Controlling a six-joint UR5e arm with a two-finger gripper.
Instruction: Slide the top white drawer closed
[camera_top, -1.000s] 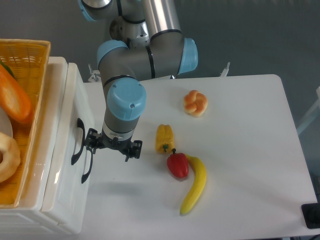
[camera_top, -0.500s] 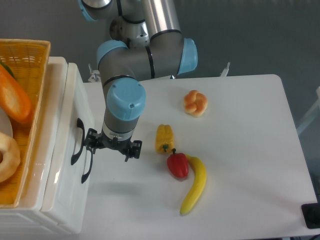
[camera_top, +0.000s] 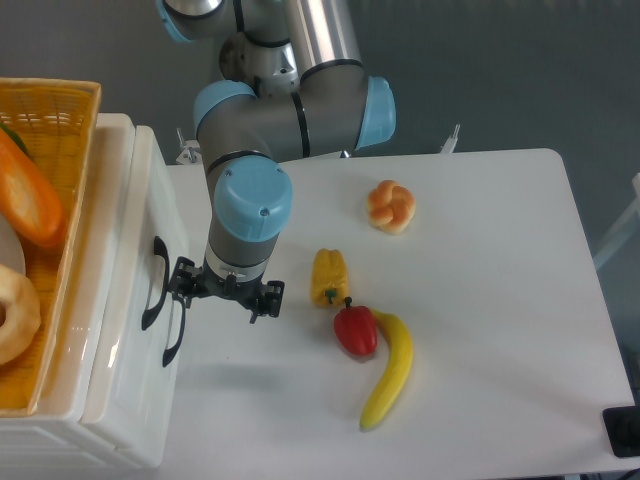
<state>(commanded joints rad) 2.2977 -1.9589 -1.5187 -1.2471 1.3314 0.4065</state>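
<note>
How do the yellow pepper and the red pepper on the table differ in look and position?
The yellow pepper is longer and blockier; the red pepper is shorter and rounder. The yellow pepper lies nearer the gripper; the red pepper lies beside the banana, apparently touching it. Both rest on the white table, close to each other.

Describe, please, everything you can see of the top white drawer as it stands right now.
The top white drawer is glossy white plastic, uppermost in its white cabinet, at the table's left edge. Its flat front carries a curved black handle, above a like handle on the lower front. It looks pushed in or nearly so. The gripper hangs just right of the handles; contact cannot be told. A woven yellow basket sits on top.
</note>
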